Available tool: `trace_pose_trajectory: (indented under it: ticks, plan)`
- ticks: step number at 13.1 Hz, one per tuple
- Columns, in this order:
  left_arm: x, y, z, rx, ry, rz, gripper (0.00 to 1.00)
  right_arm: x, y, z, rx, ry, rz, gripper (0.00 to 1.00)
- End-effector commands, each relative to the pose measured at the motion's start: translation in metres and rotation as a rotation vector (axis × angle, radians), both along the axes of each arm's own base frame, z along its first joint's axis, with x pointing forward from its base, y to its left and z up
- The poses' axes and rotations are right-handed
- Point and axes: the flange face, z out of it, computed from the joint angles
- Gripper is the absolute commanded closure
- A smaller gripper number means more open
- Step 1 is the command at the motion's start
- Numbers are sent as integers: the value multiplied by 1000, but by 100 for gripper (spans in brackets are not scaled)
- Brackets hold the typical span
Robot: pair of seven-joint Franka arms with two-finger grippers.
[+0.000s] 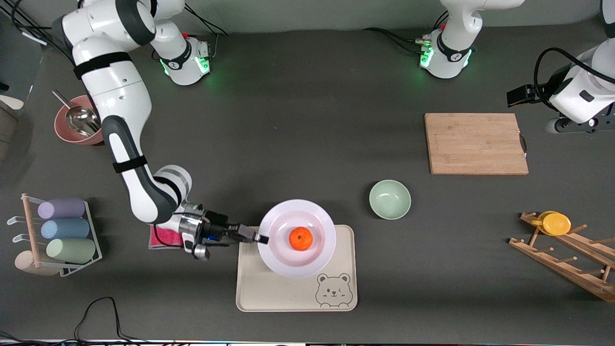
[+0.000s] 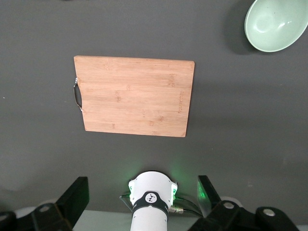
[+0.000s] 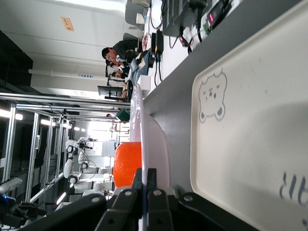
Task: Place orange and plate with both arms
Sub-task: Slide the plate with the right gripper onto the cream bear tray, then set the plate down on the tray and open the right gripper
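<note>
Plate (image 1: 300, 218) — glossy, stiff and probably breakable — hangs over the bear tray (image 1: 269, 288), pinched at its rim by the right gripper (image 1: 259, 238), whose fingers are clamped on that thin edge; a slick, tippy hold. Orange (image 1: 301, 239) sits loose in the plate's middle, apt to roll. Left gripper (image 2: 144, 202) waits spread wide over the cutting board (image 2: 134, 96).

No readable text — only a bear face and some cut-off print on the tray (image 1: 269, 288).
</note>
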Motion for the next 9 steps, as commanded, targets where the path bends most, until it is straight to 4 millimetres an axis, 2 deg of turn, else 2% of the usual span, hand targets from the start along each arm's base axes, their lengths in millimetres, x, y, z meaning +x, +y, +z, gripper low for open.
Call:
trace_pose_trajectory:
  ticks: [1,2,5,9]
  plan:
    - [-5,0,9,15,6,-3,0,39,4,-7,12,16,4,100]
    - [-6,-2,9,16,7,-6,0,46,2,-11,13,7,-3,100]
    - [-9,-2,14,14,11,-8,0,51,-7,-39,-5,0,-13,100]
    - [-8,-6,22,11,-3,-15,0,37,-7,-87,-24,21,2,100]
